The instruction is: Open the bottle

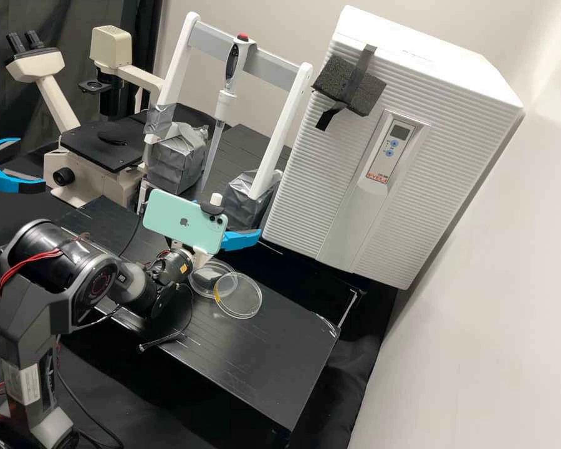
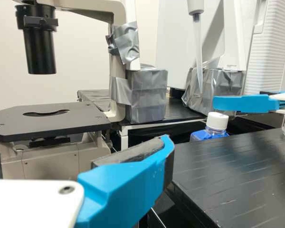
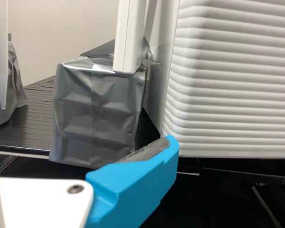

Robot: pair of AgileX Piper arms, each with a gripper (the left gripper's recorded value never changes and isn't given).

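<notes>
Where the lower front corner of the 1 white ribbed cabinet [image 1: 355,187] comes down to the bench, 1 small bottle [image 2: 213,128] stands upright near it, with 1 of the 2 tape-wrapped blocks [image 1: 248,201] between bottle and cabinet. The bottle is clear plastic, blue below the neck, with a round white cap on.

Of the 2 grippers, the right gripper [image 1: 229,219] is near that same cabinet corner, at the bottle. Its 2 blue fingers [image 1: 243,239] are spread apart and clamp nothing. In the left wrist view, 1 of them runs level just above the cap with a gap between. The left gripper [image 1: 25,163] is well apart from the cabinet, past the microscope [image 1: 87,156]. Its fingers are likewise wide apart and empty, smooth blue plastic lined with dark pads.

The 2 blocks are boxy and wrapped in creased grey tape. They foot 1 white stand [image 1: 280,125] just beside the cabinet, and from it hangs 1 pipette [image 1: 224,106] with a long, clear, tapered tip. 2 round, shallow, clear petri dishes [image 1: 227,288] overlap on the slatted black tabletop [image 1: 280,355] forward of the cabinet's corner. 1 mint-green phone [image 1: 181,218] rides on the right arm. 1 coarse black foam block [image 1: 349,84] is strapped to the cabinet's upper front. The 1 beige microscope has a flat black stage.
</notes>
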